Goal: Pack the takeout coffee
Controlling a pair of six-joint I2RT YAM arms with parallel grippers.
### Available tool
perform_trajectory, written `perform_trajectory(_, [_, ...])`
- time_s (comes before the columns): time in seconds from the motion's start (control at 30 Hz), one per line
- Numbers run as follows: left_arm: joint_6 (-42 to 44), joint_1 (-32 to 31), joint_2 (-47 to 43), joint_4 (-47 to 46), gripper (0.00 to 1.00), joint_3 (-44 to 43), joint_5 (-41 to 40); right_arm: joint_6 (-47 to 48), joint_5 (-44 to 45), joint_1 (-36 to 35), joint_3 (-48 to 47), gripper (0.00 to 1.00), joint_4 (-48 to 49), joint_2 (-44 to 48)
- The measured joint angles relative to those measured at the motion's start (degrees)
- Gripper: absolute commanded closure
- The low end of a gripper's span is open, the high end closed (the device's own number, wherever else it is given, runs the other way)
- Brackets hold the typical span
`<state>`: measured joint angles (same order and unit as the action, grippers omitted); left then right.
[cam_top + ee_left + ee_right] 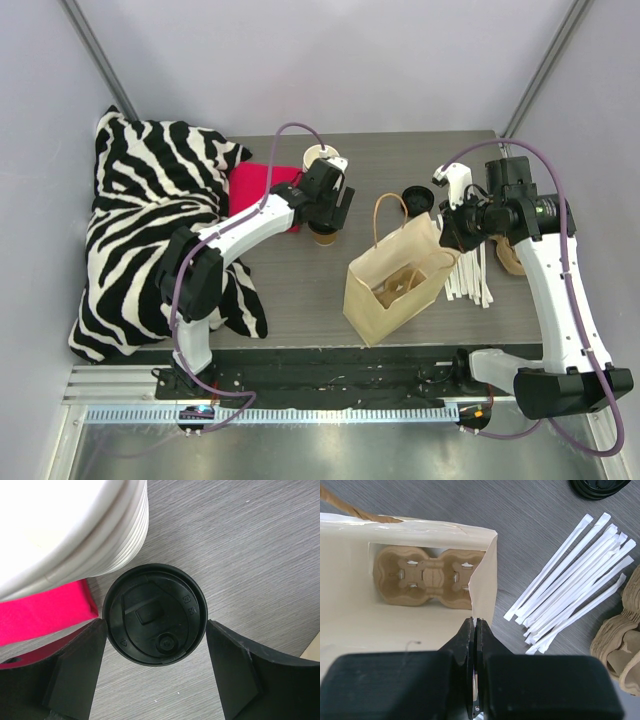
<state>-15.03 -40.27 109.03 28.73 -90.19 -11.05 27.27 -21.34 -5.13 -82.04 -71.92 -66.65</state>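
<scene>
The takeout coffee (155, 614), a small brown cup (322, 237) under a round black lid, stands upright on the table beside the stack of cream cups. My left gripper (155, 626) hangs over it, open, one fingertip at each side of the lid's near half. The fingers (75, 680) sit close to the lid rim without a clear grip. The brown paper bag (395, 275) stands open at mid-table. My right gripper (475, 622) is shut on the bag's upper edge (485, 575). A cardboard cup carrier (427, 577) lies at the bag's bottom.
The stack of cream-white cups (322, 158) and a red cloth (45, 612) are just behind and left of the coffee. A stack of black lids lies behind the bag; wrapped straws (575, 575) and spare carriers (620, 645) lie right of the bag. A zebra-print cloth (150, 230) covers the left.
</scene>
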Motion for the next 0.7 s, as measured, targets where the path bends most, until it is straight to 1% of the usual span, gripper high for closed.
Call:
perform_trajectory(0.17, [0.02, 0.0, 0.0, 0.0, 0.14, 0.0, -0.13, 0.04, -0.04, 0.0, -0.04, 0.99, -0.02, -0.13])
perform_trajectory(0.2, [0.02, 0.0, 0.0, 0.0, 0.13, 0.0, -0.13, 0.09, -0.07, 0.0, -0.04, 0.99, -0.02, -0.13])
perform_trajectory(0.37, [0.02, 0.0, 0.0, 0.0, 0.12, 0.2, -0.02, 0.26, -0.31, 0.0, -0.04, 0.99, -0.02, -0.15])
perform_trajectory(0.7, [0.02, 0.0, 1.11, -0.02, 0.18, 0.37, 0.13, 0.44, -0.68, 0.0, -0.11, 0.99, -0.02, -0.72])
